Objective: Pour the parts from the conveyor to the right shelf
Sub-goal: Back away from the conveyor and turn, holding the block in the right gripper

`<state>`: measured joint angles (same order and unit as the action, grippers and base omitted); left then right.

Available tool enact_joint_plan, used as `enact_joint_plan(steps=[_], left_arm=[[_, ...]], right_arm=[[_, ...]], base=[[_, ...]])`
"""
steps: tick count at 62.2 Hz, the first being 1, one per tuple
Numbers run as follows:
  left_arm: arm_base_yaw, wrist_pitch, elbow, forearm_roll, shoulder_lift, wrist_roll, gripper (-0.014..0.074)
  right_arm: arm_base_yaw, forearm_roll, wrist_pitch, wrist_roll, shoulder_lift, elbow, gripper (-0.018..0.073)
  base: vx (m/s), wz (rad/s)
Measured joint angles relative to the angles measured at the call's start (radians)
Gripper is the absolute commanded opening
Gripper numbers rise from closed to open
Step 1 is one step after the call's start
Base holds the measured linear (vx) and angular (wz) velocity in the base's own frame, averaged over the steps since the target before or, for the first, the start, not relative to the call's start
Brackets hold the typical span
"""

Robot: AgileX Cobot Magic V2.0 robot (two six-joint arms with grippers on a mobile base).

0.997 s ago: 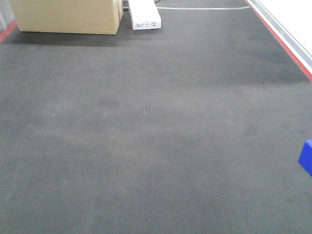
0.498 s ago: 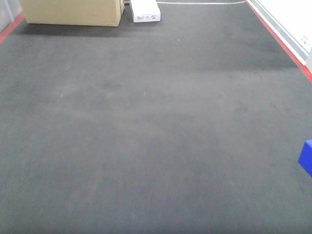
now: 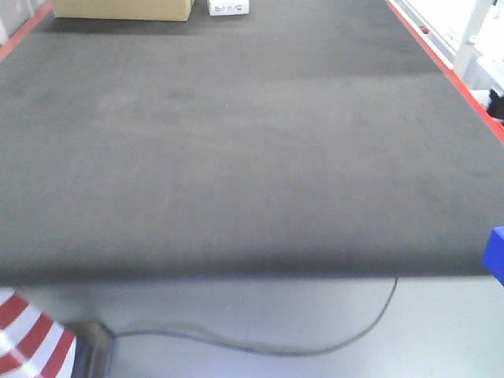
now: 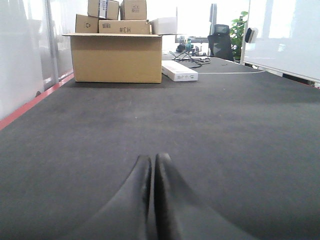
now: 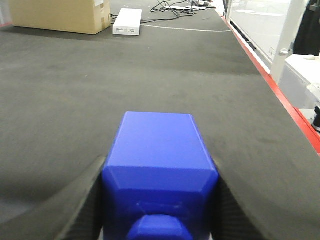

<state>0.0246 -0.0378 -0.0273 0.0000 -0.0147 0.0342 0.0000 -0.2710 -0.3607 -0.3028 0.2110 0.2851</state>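
One blue block pinched in right gripper over dark conveyor; left gripper closed.

- Large cardboard box at far left, smaller cartons stacked on top.
- Flat white box just beside its right side.
- Black office chair and green plant beyond.
- Grey cable curving over the floor.
- Red-and-white striped object, lower left.

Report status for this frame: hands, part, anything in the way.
Left hand shut, empty, over the conveyor. Right hand shut on the blue part. Cardboard box and white box at the far end; right shelf not in view.
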Motion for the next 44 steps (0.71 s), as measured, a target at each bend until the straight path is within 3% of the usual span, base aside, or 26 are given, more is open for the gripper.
enact_joint_plan(steps=[44], left_arm=[[0.0,0.0,0.0,0.0,0.0,0.0,-0.0006]], right_arm=[[0.0,0.0,-0.007,0.0,0.0,0.0,-0.0006]], base=[[-0.36,0.06]])
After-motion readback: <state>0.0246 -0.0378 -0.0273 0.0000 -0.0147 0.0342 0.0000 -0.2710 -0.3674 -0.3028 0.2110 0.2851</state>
